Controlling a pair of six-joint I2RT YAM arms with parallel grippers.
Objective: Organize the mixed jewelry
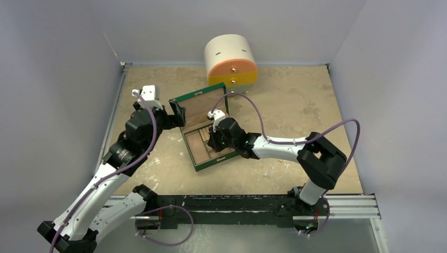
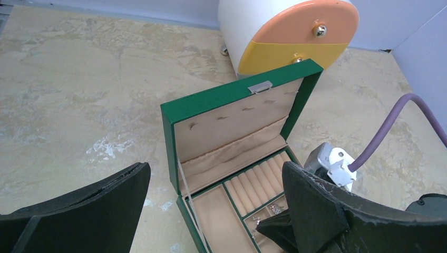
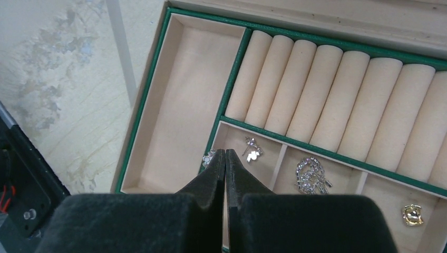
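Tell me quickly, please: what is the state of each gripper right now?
Left gripper: open, holding nothing.
Right gripper: shut over the green box; a small shiny piece held.

Shiny metal jewelry (image 3: 312, 176); box (image 2: 232, 92) grained green outside, matt tan cloth inside; table (image 2: 79, 79) mottled, matt, rough

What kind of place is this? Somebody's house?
Probably a robot lab booth, not a house: plain walls box in one worn table, and a left arm and right arm stand bolted at its edge.
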